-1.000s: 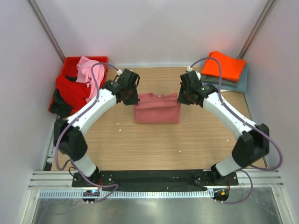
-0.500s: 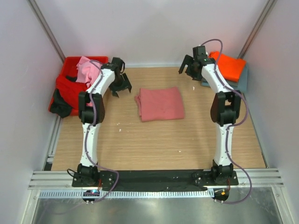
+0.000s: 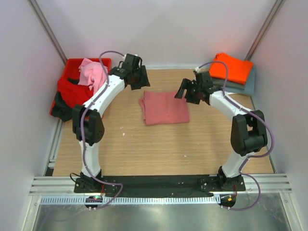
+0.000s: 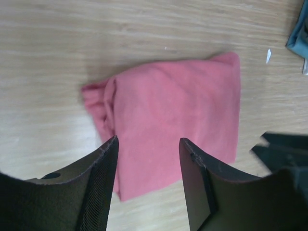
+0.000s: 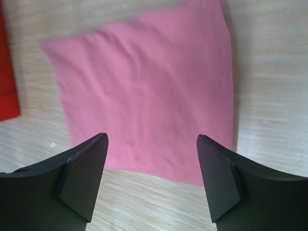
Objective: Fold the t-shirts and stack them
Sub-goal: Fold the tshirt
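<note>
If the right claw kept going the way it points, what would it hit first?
Probably the folded salmon-pink t-shirt: it fills the view between the open fingers of the right claw. How far off is unclear.

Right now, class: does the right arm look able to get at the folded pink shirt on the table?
Probably yes. The right gripper hangs open close beside the pink shirt, with nothing between them or lying on it.

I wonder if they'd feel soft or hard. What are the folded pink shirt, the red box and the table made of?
Pink shirt: soft matte cloth; it creases and bunches at one edge.
Red box: probably hard plastic; straight, smooth rim.
Table: looks like wood, with grain lines, though it may be a printed surface.
</note>
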